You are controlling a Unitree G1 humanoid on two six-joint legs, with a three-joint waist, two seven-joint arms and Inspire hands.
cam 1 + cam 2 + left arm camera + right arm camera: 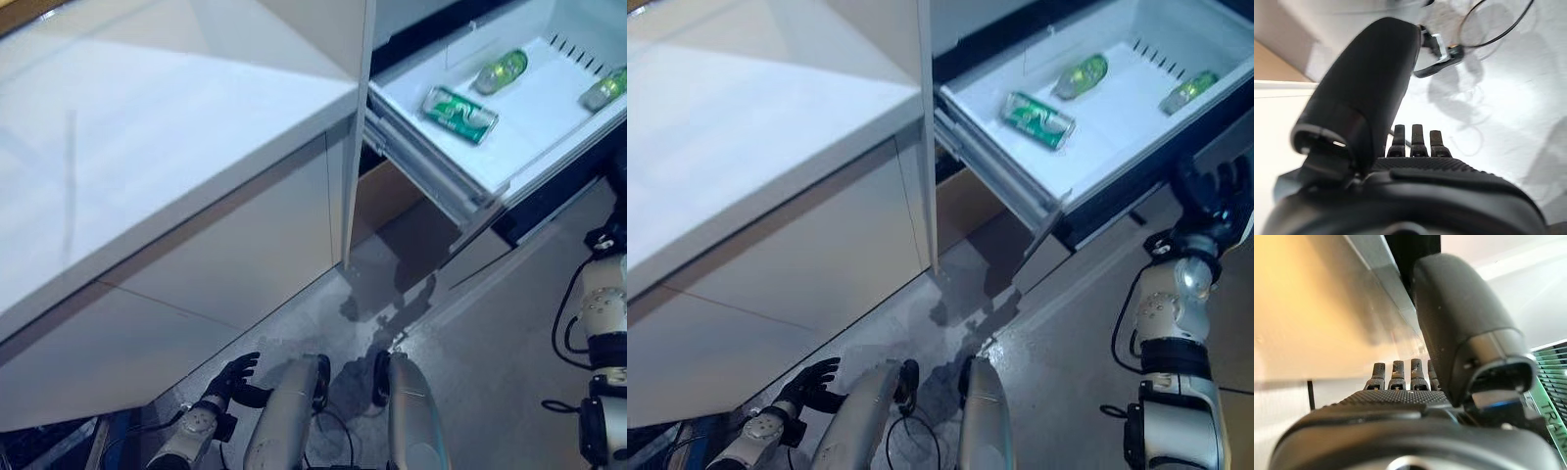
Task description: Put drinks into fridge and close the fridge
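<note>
Down low, nearest the camera, the left hand [235, 380] hangs beside the white cabinet [225, 255], over the grey floor [470, 343]. Its fingers [1412, 139] are straight and loosely spread, holding nothing. It is well apart from the drinks.

Higher up on the robot's right, the white fridge drawer [1019, 186] stands pulled out. Three drinks lie on their sides inside it. A green can [1038, 119] rests near the front of the drawer. A green bottle [1080, 75] lies behind it, towards the back. Another green bottle [1188, 91] lies at the far right side. The three are apart from one another.

The right hand [1213, 201] is raised just outside the drawer's front right corner, below its rim. Its fingers [1397, 374] are straight and relaxed, with nothing between them and the thumb. They seem to be close to the drawer's front, but the wrist view is too tight to say whether they touch it. The drinks sit inside the drawer, above and beyond those fingers, with the drawer wall between.

A white desk [147, 147] top runs along the left, above the cabinet.
</note>
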